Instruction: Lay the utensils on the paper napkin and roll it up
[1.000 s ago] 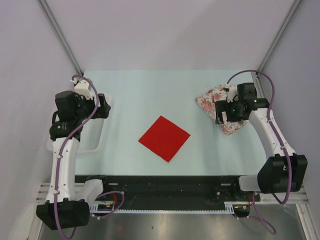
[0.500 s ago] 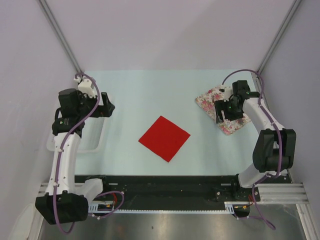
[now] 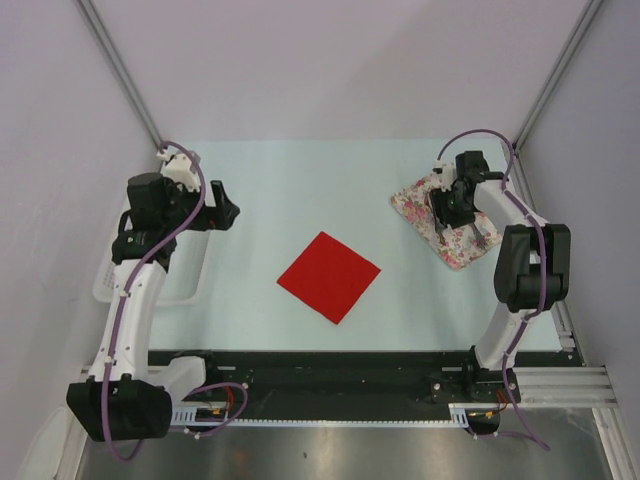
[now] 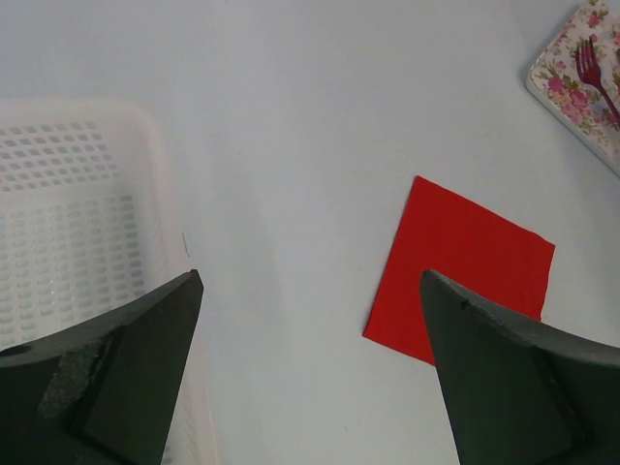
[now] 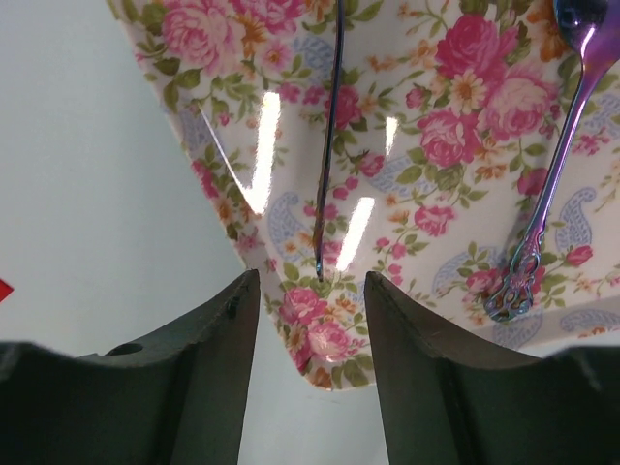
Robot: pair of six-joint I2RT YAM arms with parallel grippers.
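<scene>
The red paper napkin [image 3: 328,277] lies flat mid-table, also in the left wrist view [image 4: 465,266]. Both utensils rest on a glossy floral tray [image 3: 413,203] at the back right. In the right wrist view, one slim dark handle [image 5: 329,145] lies on the tray [image 5: 455,116], ending just beyond my fingertips. A purple iridescent piece [image 5: 554,174] lies to its right. My right gripper [image 5: 312,281] hovers over the tray's corner, jaws partly narrowed, nothing between them. The left gripper [image 4: 310,291] hangs wide open left of the napkin. A pink-purple fork [image 4: 593,76] shows on the tray far off.
A white perforated basket [image 4: 77,213] stands at the table's left edge beneath the left arm [image 3: 150,230]. Pale walls enclose the table on three sides. The floral tray sits close to the right wall.
The right gripper has moved back over the floral tray and its jaws have narrowed. The left gripper has drifted slightly right and back, still open.
</scene>
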